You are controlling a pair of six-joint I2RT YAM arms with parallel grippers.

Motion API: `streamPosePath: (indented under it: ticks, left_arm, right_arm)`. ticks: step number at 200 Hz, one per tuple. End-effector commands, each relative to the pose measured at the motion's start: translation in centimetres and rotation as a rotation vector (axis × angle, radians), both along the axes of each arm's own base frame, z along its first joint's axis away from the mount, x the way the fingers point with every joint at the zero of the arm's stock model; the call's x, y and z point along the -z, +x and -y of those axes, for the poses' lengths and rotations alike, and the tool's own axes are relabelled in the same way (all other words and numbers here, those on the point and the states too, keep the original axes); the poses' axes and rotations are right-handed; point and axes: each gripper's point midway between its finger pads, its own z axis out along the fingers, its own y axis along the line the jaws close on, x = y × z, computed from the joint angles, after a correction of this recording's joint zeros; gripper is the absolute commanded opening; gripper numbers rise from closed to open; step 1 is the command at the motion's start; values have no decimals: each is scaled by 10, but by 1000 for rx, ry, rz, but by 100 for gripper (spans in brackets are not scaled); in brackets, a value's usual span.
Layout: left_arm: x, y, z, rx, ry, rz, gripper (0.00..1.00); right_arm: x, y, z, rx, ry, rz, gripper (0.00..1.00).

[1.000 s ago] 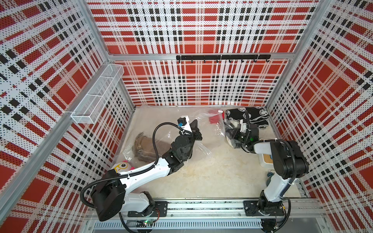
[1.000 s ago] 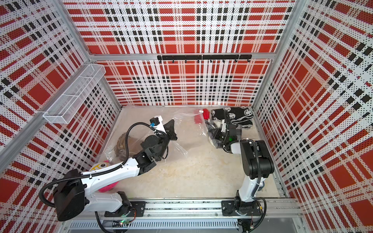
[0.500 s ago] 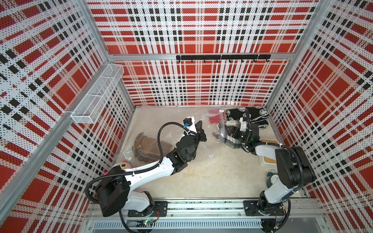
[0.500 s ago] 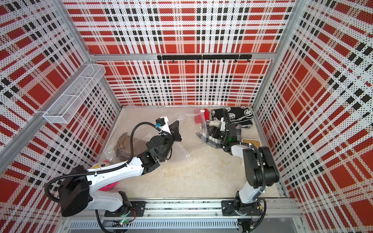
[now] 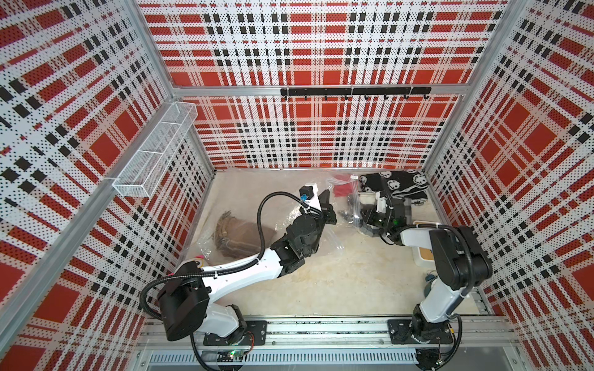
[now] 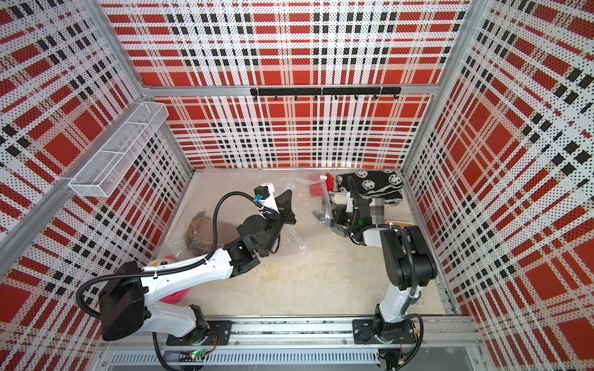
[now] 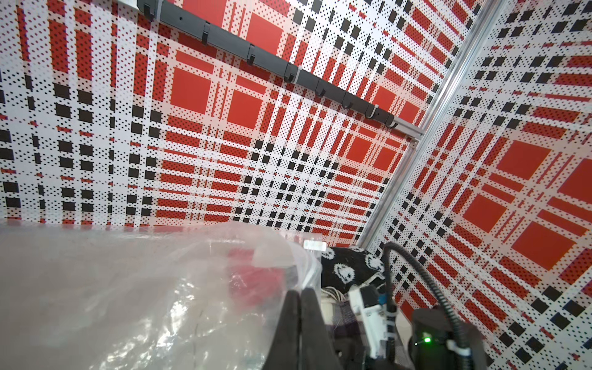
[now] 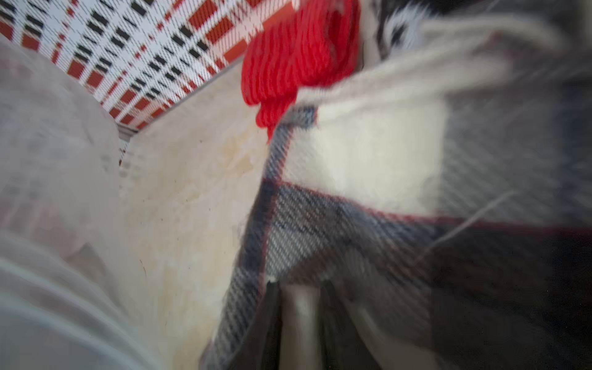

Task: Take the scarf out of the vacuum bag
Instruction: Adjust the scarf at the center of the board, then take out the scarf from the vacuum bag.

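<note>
Left claw (image 7: 300, 293) pinched shut on vacuum bag (image 7: 144, 288) film, likely holding the mouth raised for access. Right claw (image 8: 301, 290), blurred, is part open at plaid scarf (image 8: 320, 230), lying at bag mouth on bench (image 5: 337, 279).

A white wire basket (image 5: 154, 152) hangs on the left plaid wall (image 5: 64, 128), and a black hook rail (image 5: 353, 91) runs along the back wall. On the pale floor (image 5: 337, 282), a black cloth (image 5: 398, 184) with white motifs lies in the far right corner, with a red knit piece (image 5: 341, 190) just beside it. A brown bundle (image 5: 239, 234) lies near the left wall, close to a plush toy (image 6: 164, 262). A white tray (image 5: 418, 260) sits at the right edge.
</note>
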Motion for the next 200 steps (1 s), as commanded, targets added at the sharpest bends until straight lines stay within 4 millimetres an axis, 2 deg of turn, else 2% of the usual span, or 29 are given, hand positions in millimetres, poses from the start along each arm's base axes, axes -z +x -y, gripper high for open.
streamPosePath:
  ticks: [1,15,39,69,104,124,128,130,154,175,200]
  left_arm:
    - [-26,-6,10,15,-36,54,0]
    - [-27,-7,13,15,-27,57,0]
    - [-22,-4,17,12,-22,47,0]
    - [10,1,25,28,-3,-3,0]
    - [52,7,38,68,31,-66,0]
    - [71,11,41,75,48,-96,0]
    - [74,12,42,78,48,-102,0]
    - [76,12,42,79,49,-105,0]
    - [95,12,46,99,66,-130,0]
    - [106,12,49,113,44,-152,0]
    - [112,14,50,121,44,-158,0]
  right_arm:
    - [17,0,-5,-21,-15,-34,25]
    - [17,-1,-3,-17,-15,-27,29]
    - [-7,-4,1,-8,12,34,42]
    - [-50,-14,22,60,51,133,58]
    - [-77,-35,36,109,24,173,73]
    - [-94,-47,40,120,21,225,89]
    - [-97,-50,41,123,21,234,98]
    - [-98,-51,41,125,21,239,100]
    - [-106,-60,49,159,24,295,100]
    - [-110,-62,44,122,55,338,100]
    - [-103,-61,39,104,44,307,100]
